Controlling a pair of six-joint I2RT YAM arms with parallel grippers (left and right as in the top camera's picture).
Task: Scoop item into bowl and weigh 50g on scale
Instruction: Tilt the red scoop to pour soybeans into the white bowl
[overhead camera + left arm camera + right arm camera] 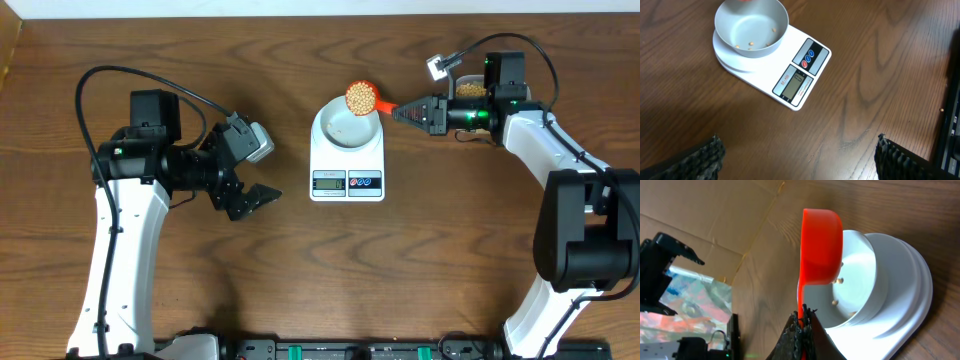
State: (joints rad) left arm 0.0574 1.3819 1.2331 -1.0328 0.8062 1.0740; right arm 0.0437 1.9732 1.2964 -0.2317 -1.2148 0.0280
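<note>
The white scale (347, 160) lies mid-table with the pale bowl (347, 124) on it. The bowl holds a few tan beans (751, 45). My right gripper (412, 110) is shut on the handle of an orange scoop (362, 97) full of beans, held over the bowl's far rim. In the right wrist view the scoop (821, 245) hangs above the bowl (860, 280), clamped between my fingers (801, 325). My left gripper (262, 198) is open and empty, left of the scale; its fingertips frame bare table in the left wrist view (797, 155), with the scale (790, 75) and bowl (751, 25) beyond.
A container of beans (470, 90) stands at the back right behind my right gripper. A dark equipment strip (330, 350) runs along the table's front edge. Cardboard shows at the far left in the right wrist view (700, 210).
</note>
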